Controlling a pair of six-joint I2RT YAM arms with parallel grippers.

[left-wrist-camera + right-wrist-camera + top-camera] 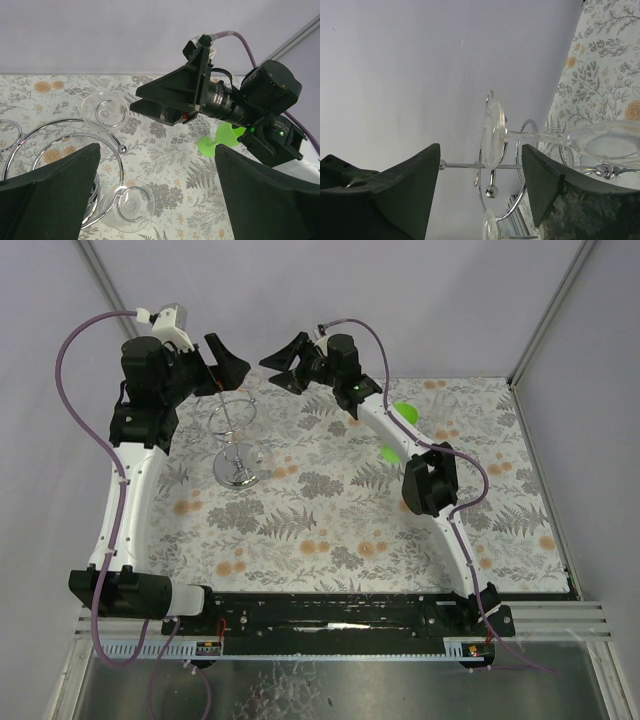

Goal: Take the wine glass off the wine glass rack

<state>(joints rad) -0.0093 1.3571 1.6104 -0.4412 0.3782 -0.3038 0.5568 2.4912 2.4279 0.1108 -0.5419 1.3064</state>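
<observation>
Approach step; grasp not yet made. Right gripper: fingers well apart, nothing held and no contact seen. In line with the gap hangs the wine glass. Its round foot shows edge-on at the tips. The stem runs off toward the finger on the right of the wrist view, and the bowl lies past that finger. Cannot tell whether the foot is already inside the gap or just ahead of it. The glass is on the wine glass rack, foot caught in a wire loop, with the rack's post showing behind it between the two fingers. A second glass hangs from another loop, low in the gap of the left gripper, nearer the finger on the left of that view. Left gripper: jaws at full spread, empty, poised above the loops and touching nothing. A green stemmed cup sits on the cloth behind the right gripper, clear of both pairs of fingers. Judgement: the right arm is lining up on the stem. Next, the stem should be brought squarely between the pads before they close gently, as thin glass is slippery. The foot should then slide out through the open end of the loop, not lift straight up, or the light rack may tip. The left gripper looks placed to steady it.
</observation>
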